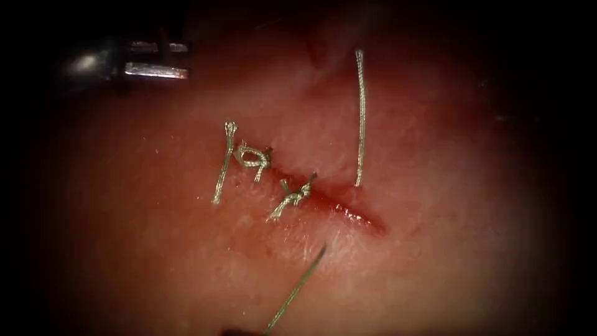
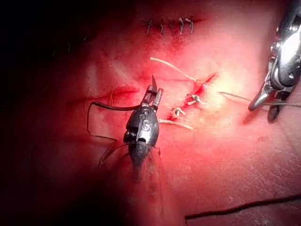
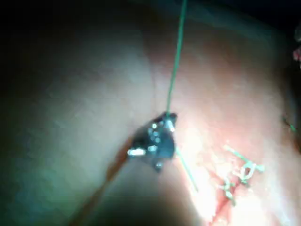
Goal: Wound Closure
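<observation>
Pink tissue (image 1: 155, 261) fills the frame, two knots (image 1: 292, 198) on its cut (image 1: 348, 211); your left tool (image 2: 151, 96) grips the needle (image 2: 154, 84) clear of tissue, your right tool (image 3: 164, 125) is open at the thread (image 3: 176, 56).

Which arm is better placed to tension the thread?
Right, probably: the right gripper is open at the thread near the cut. The left gripper holds the needle, apparently clear of the tissue, left of the cut.
</observation>
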Robot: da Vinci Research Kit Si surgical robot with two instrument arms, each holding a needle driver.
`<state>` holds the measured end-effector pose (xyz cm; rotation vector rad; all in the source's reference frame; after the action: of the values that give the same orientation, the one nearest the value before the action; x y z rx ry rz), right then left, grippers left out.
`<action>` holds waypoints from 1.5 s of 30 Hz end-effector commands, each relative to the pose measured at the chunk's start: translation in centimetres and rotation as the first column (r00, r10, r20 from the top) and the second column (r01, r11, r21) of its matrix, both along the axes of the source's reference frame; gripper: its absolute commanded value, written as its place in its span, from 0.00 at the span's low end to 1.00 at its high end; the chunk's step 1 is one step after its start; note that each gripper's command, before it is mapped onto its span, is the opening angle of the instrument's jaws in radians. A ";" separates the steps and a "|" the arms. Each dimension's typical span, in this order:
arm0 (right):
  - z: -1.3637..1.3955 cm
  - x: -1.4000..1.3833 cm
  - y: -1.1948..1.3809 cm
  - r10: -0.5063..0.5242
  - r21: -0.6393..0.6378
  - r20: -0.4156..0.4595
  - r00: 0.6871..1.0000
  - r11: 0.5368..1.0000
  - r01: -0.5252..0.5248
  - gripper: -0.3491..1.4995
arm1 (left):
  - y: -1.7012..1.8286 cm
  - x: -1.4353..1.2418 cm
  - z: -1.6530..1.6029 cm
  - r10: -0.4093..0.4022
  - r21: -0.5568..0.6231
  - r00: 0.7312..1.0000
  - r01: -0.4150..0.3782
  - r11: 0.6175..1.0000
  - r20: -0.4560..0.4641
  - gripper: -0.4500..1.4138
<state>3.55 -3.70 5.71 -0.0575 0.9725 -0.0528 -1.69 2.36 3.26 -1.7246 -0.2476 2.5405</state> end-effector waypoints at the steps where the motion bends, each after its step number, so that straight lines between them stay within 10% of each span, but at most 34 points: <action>1: 0.07 0.03 0.02 0.014 -0.002 -0.013 1.000 1.000 -0.014 0.84 | 0.03 -0.04 0.09 0.000 -0.009 1.000 -0.001 1.000 -0.014 0.00; 11: -0.16 -0.24 0.19 0.055 0.000 -0.042 0.998 0.998 -0.055 0.86 | 0.07 0.03 0.72 -0.053 -0.046 0.986 0.047 0.998 -0.157 0.00; 23: -0.07 -0.28 0.19 0.061 -0.007 -0.036 0.998 0.998 -0.061 0.84 | 0.11 -0.58 1.87 -0.089 -0.073 0.952 0.070 0.995 -0.294 0.00; 45: 0.07 -0.28 0.14 0.064 -0.020 -0.030 0.998 0.998 -0.065 0.84 | -0.12 -1.24 1.92 -0.042 -0.003 0.965 0.042 0.999 -0.258 0.10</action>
<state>3.19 -3.53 5.73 -0.1104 0.9959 -0.0038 -2.90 2.21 5.12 -1.3527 -0.2201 2.6830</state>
